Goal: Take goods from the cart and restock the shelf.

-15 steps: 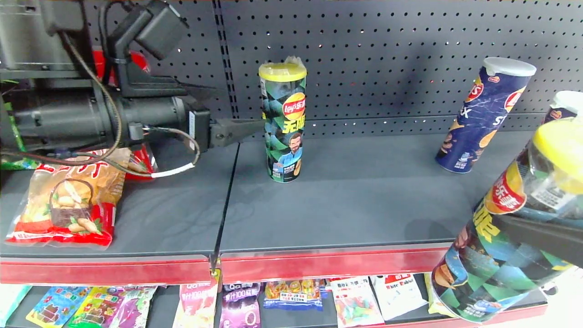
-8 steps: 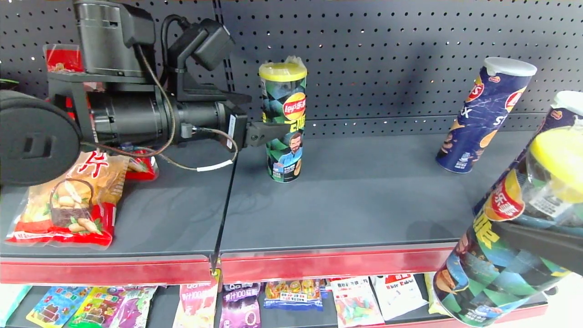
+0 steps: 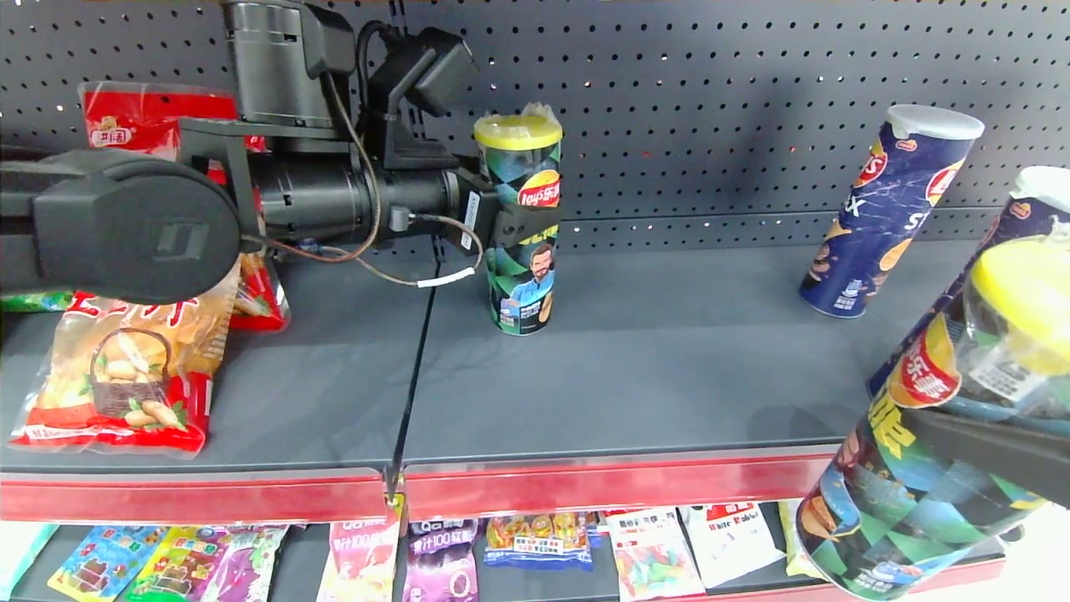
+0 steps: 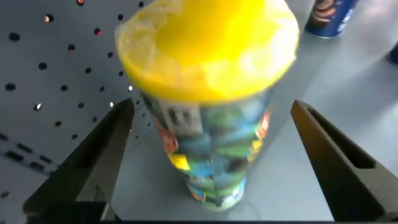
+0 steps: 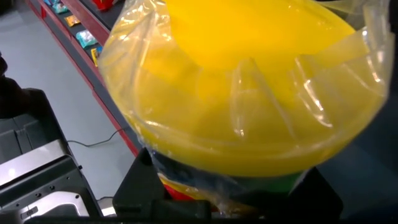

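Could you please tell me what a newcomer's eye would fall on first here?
The left gripper is open around a yellow-lidded can standing in the middle of the shelf. At front right, the right gripper holds a twin can, tilted. A blue can leans at back right.

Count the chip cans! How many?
4. A green can stands mid-shelf inside the open left end effector. A blue can leans at the right; a second blue can peeks behind. The right end effector holds a second green can. More may be hidden.
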You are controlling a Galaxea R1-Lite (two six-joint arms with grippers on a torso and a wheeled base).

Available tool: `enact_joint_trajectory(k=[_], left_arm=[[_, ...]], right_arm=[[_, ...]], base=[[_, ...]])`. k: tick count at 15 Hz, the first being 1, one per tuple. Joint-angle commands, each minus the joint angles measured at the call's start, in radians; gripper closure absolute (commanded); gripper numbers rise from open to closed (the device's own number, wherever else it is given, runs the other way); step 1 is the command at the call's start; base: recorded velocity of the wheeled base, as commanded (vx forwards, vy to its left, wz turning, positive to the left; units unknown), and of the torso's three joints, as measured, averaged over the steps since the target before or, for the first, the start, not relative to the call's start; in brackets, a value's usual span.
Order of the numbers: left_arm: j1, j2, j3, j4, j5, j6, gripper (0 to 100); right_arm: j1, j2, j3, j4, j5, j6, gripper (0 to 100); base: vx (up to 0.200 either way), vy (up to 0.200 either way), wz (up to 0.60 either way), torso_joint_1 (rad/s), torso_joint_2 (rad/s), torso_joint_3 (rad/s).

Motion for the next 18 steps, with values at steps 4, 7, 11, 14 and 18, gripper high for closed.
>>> enact_joint_trajectory(k=[4,7,11,14,18], left_arm=[[-0.006,0.038,-0.025,-0.001,0.027,-0.002,0],[-0.006,0.051,-0.025,-0.005,0.041,0.000,0],[-0.010,0.067,-0.022,-0.047,0.033,-0.003,100],[-0.009,0.045,0.007,-0.047,0.010,-0.023,100],[-0.004,-0.090,0.140,-0.045,-0.163,-0.029,100]], right_arm=[[0.000,0.000,0.000,0.000,-0.001,-0.001,100],[0.000,0.000,0.000,0.000,-0.001,-0.001,100],[0.000,-0.003,0.000,0.000,-0.001,-0.001,100],[-0.001,-0.008,0.000,0.000,-0.001,-0.001,100],[0.000,-0.014,0.000,0.000,-0.002,-0.002,100]], base=[[0.000,0.000,0.00,0.000,0.00,0.000],[0.000,0.000,0.00,0.000,0.00,0.000],[0.000,0.000,0.00,0.000,0.00,0.000],[0.000,0.000,0.00,0.000,0.00,0.000],[0.000,0.000,0.00,0.000,0.00,0.000]])
